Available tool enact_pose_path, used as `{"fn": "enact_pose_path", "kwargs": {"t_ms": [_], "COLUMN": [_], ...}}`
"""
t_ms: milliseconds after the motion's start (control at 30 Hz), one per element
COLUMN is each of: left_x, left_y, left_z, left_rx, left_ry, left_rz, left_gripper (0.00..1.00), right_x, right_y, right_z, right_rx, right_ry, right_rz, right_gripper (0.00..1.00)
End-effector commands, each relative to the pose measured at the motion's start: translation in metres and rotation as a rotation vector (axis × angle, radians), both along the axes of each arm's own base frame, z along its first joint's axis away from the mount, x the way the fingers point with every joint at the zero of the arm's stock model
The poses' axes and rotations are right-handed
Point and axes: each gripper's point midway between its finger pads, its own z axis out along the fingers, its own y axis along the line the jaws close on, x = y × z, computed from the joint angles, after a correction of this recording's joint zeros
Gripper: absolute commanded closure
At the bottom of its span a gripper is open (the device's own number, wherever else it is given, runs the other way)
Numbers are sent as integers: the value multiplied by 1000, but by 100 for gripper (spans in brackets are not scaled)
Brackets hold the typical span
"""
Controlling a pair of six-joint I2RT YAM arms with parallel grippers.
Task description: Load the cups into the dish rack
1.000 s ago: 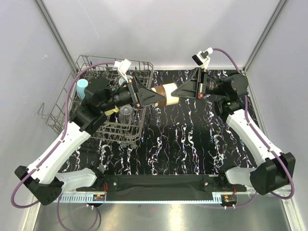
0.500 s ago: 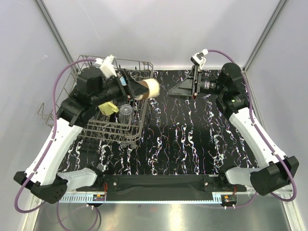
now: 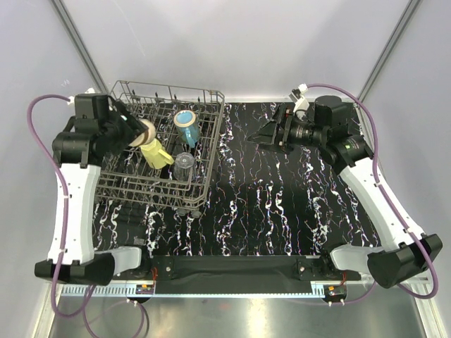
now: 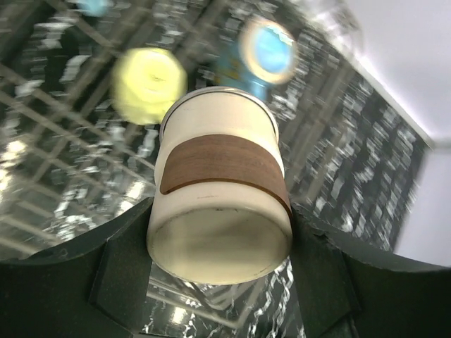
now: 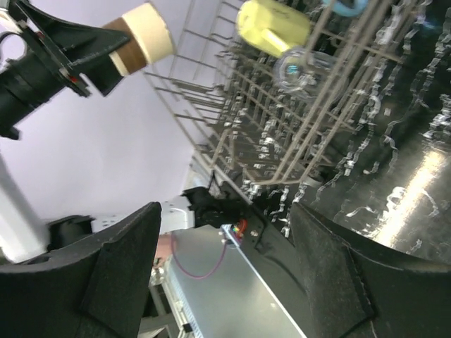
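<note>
A cream cup with a brown band [image 3: 146,131] is held on its side over the left half of the wire dish rack [image 3: 204,179], my left gripper [image 3: 140,132] shut on it. In the left wrist view the cup [image 4: 220,176] fills the gap between both fingers [image 4: 120,267]. A yellow cup [image 3: 156,153], a blue mug [image 3: 186,127] and a clear glass tumbler [image 3: 184,166] sit in the rack. My right gripper [image 3: 270,134] hangs open and empty over the table right of the rack. The right wrist view shows the cream cup [image 5: 144,34], the yellow cup [image 5: 272,27] and the tumbler [image 5: 303,67].
The rack stands at the back left of the black marbled table [image 3: 282,204]. White walls close in the back and sides. A metal ledge with both arm bases [image 3: 232,271] runs along the near edge.
The right gripper opened and let go of the cream cup, then stayed right of the rack. The left arm swung left with the cup, from beside the rack to over its left half.
</note>
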Motion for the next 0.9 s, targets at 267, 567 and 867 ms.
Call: {"fn": "enact_pose_path", "kwargs": {"t_ms": [267, 567, 867], "left_x": [13, 30, 48], "left_y": [94, 139, 160], "left_z": [-31, -54, -80], "left_rx": [88, 132, 107], "left_ry": [208, 321, 399], "left_rz": [428, 524, 561], "left_gripper": [100, 100, 100], "right_x": [0, 3, 3], "right_y": [-15, -36, -40], "right_z": [3, -5, -10], "right_rx": [-151, -245, -384], "right_ry": [-147, -216, -309], "right_rz": [-79, -161, -162], "right_gripper": [19, 12, 0]}}
